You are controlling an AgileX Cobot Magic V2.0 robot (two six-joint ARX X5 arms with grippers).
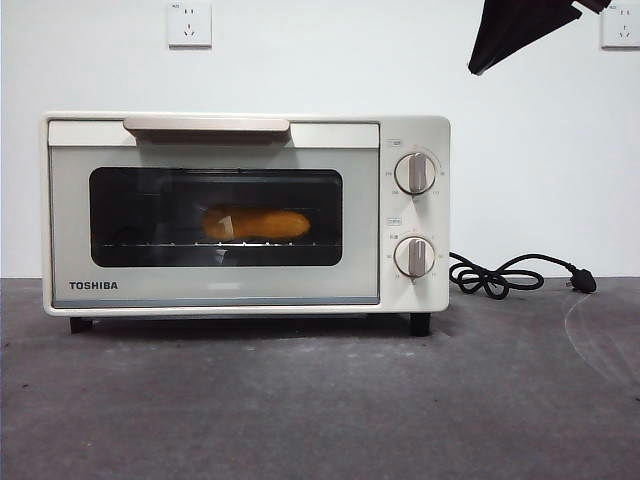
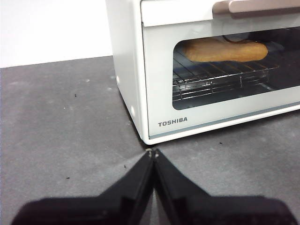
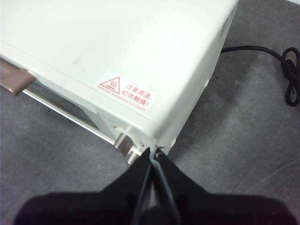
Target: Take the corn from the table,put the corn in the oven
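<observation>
- The table [image 1: 300, 400] is dark grey and rough. It fills the front of the front view.
- The oven [image 1: 245, 212] stands on the table. It is cream-white and has the word TOSHIBA low on its door.
- The oven door is shut. Its beige handle [image 1: 206, 124] runs along the top of the door.
- The corn [image 1: 256, 224] is inside the oven, behind the dark glass. It lies on its side on the wire rack [image 2: 220, 77].
- Two round knobs [image 1: 415, 173] sit one above the other on the oven's right side.
- A black cord [image 1: 510, 275] lies curled on the table, to the right of the oven.
- The left gripper [image 2: 153, 153] hangs low over the table near the oven's front corner. Its jaws are pressed together and hold nothing.
- The right gripper [image 3: 153, 151] is up above the oven's top, near the corner over the knobs. Its jaws are closed too, with nothing in them.
- A red warning sticker [image 3: 126, 93] is on the oven's top.
- The wall behind is white and has two sockets [image 1: 189, 24].
</observation>
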